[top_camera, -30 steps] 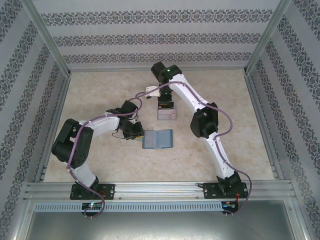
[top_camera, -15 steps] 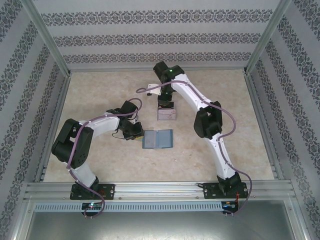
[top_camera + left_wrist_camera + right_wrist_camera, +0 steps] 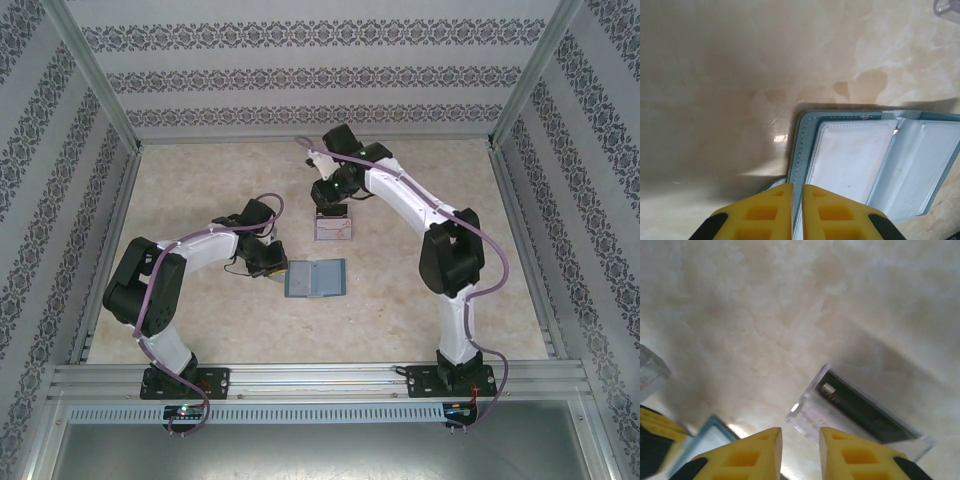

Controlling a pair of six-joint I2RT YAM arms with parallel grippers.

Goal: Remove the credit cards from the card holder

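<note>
The teal-blue card holder (image 3: 316, 278) lies open like a book in the middle of the table, its clear inner pockets (image 3: 855, 160) facing up. My left gripper (image 3: 274, 268) (image 3: 797, 194) is shut on the holder's left edge. Behind it sits a clear plastic tray (image 3: 333, 229) (image 3: 805, 416) holding the credit cards: a dark card (image 3: 867, 412) and a pale card (image 3: 816, 415). My right gripper (image 3: 330, 200) (image 3: 801, 439) hovers over the tray's far end, open, with nothing between its fingers.
Metal frame rails (image 3: 320, 378) run along the table's near edge, and patterned walls (image 3: 320, 75) close in the other three sides. Bare marbled tabletop (image 3: 200, 180) lies left and right of the arms. The holder's corner (image 3: 710, 437) shows beside my right fingers.
The right arm's elbow has swung out to the right while its gripper stayed over the tray. The left gripper and the card holder have not moved.
</note>
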